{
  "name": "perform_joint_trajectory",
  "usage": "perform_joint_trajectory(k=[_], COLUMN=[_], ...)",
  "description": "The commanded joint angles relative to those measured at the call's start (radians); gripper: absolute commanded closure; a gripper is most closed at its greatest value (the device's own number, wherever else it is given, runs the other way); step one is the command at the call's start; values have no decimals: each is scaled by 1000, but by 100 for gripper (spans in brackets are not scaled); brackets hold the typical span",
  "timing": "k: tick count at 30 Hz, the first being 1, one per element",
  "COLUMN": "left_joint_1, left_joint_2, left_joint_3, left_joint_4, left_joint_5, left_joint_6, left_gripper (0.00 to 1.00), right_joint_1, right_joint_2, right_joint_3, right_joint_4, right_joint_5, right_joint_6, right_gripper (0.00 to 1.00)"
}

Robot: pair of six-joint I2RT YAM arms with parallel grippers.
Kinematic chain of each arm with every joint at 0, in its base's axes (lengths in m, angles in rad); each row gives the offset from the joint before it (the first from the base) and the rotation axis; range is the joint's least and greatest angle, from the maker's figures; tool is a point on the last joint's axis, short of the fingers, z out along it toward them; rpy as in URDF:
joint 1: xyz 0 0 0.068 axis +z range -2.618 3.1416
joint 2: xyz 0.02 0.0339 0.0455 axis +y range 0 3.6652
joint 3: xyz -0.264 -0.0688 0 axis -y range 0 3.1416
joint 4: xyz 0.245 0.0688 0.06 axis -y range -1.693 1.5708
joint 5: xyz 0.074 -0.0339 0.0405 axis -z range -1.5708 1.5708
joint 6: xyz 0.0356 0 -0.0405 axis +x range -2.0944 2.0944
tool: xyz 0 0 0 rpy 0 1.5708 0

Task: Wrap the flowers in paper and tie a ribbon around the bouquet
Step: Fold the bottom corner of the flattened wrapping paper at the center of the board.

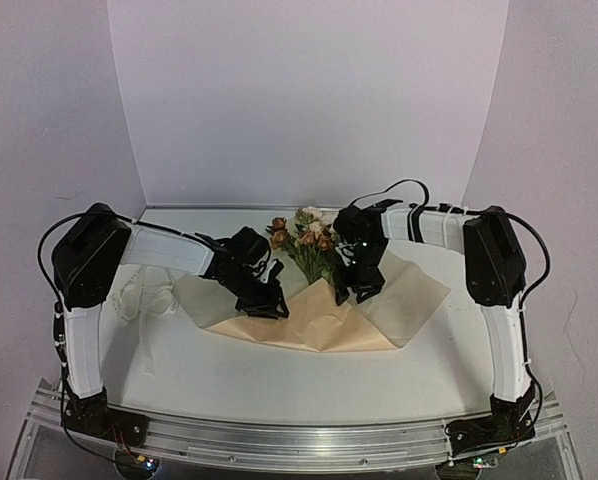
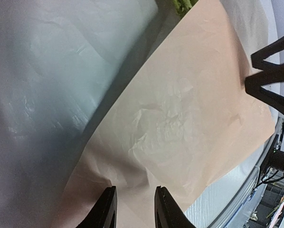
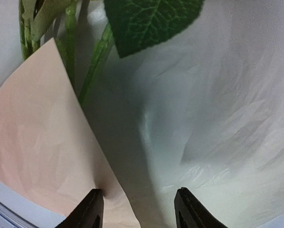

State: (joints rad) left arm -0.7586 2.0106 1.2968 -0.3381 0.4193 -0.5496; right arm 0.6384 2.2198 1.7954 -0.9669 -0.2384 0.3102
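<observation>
The paper lies mid-table, its near part folded up, tan side showing, over the stems of the flowers, whose heads and leaves stick out at the far end. My left gripper is down on the left of the flap; in its wrist view the jaws stand a little apart over creased tan paper, gripping nothing. My right gripper hangs over the right of the flap, open, straddling the edge where the tan flap meets the paler reverse. Green stems show there. The ribbon lies bunched at the left.
White walls close in the table on three sides. An aluminium rail runs along the near edge between the two arm bases. The right gripper's black fingers show at the edge of the left wrist view.
</observation>
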Motion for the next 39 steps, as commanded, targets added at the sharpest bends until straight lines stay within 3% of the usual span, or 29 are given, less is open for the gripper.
perform_joint_trajectory(k=[1, 4, 8, 17, 24, 28, 35, 39], left_joint_1=[2, 8, 18, 22, 23, 22, 24, 24], left_joint_2=[9, 13, -3, 0, 9, 9, 10, 6], left_joint_3=[33, 16, -27, -49, -31, -19, 5, 12], left_joint_4=[-11, -27, -15, 6, 0, -8, -19, -20], left_joint_5=[-23, -40, -49, -43, -36, -35, -32, -25], left_joint_6=[-18, -45, -72, -87, -84, -77, -64, -62], left_gripper=[71, 74, 75, 75, 75, 75, 75, 75], right_joint_1=[1, -7, -13, -79, -103, -120, -121, -121], right_joint_2=[-116, -171, -202, -73, 14, 54, 107, 131], right_joint_3=[36, -29, -92, -31, 21, 52, 99, 125], right_joint_4=[-84, -90, -93, -95, -98, -97, -96, -95], right_joint_5=[-56, -136, -216, -424, -439, -477, -530, -542], right_joint_6=[-6, -8, -36, 10, 28, 49, 81, 91], right_gripper=[32, 18, 8, 20, 27, 40, 81, 95])
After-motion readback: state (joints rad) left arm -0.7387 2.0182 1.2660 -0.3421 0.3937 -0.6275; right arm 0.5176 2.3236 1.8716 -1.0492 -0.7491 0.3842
